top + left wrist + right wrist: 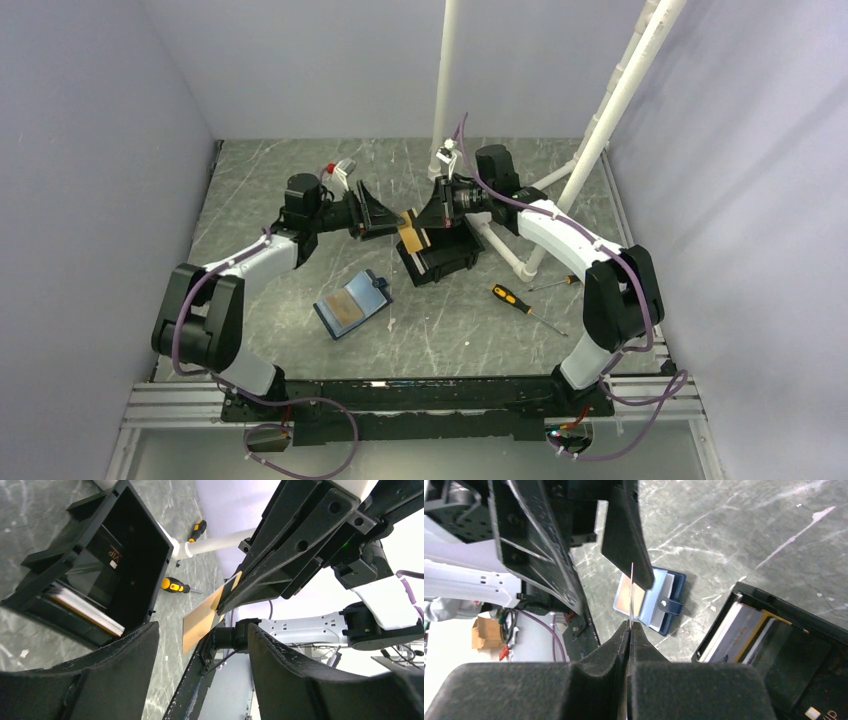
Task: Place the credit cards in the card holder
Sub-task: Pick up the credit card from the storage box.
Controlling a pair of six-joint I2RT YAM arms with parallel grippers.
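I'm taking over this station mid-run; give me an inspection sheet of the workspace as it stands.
Surface: grey marbled tabletop, scuffed with white streaks.
Job's things: orange-gold card held in the air; card holder lying open on the table, apparently an orange card inside; more cards in the black box.
Clutter: two screwdrivers.
Grippers: right gripper shut on the card; left gripper open, straddling it without touching.
Cables: purple cables along both arms.
Surroundings: white pipes, pale walls.
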